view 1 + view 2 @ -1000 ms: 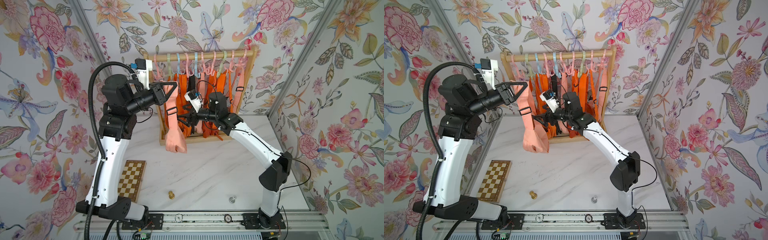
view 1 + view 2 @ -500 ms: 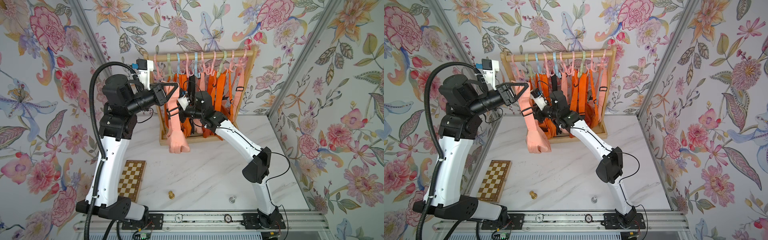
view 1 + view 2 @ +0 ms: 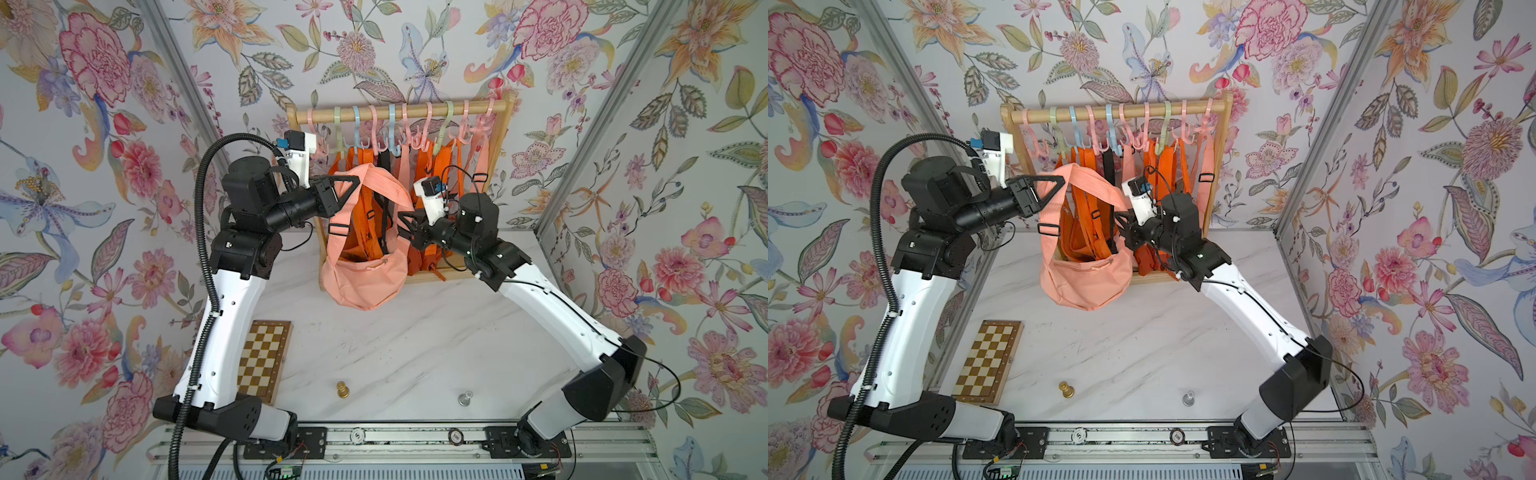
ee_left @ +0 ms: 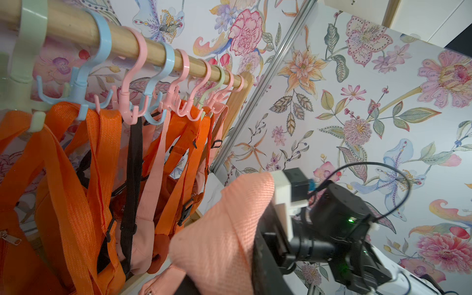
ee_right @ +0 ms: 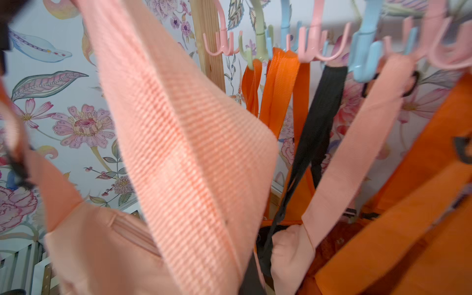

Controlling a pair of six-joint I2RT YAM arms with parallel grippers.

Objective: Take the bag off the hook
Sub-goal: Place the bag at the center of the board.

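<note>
Right gripper (image 3: 404,224) has swung back to the right and closed, pinching the strap (image 3: 384,185) of the peach bag (image 3: 365,282). Left gripper (image 3: 347,189) clamps the strap's top. Bag hangs free of the hooks (image 3: 392,129), just nearer than the wooden rack (image 3: 503,137), above the far edge of the table (image 3: 415,345).

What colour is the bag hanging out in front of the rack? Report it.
The bag is peach-pink all over; it shows best in a top view.
</note>
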